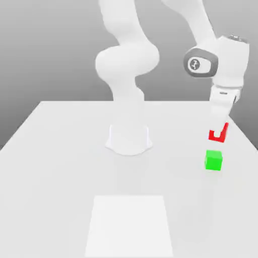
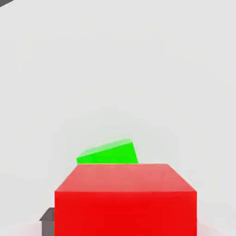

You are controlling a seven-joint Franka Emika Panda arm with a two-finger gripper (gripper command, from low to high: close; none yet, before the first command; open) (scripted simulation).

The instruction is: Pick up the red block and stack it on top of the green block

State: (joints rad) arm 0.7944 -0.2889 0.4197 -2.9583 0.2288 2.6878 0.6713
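My gripper is shut on the red block and holds it in the air at the exterior view's right. One white finger covers the middle of the cube's face. The green block rests on the table a short way below the red one, with a small gap between them. In the hand view the red block is close up and large, and the green block peeks out past its far edge, slightly turned. A dark fingertip shows beside the red cube.
The arm's round white base stands mid-table, to the exterior view's left of the blocks. A paler square patch marks the white table near its front edge. The blocks sit close to the table's right edge.
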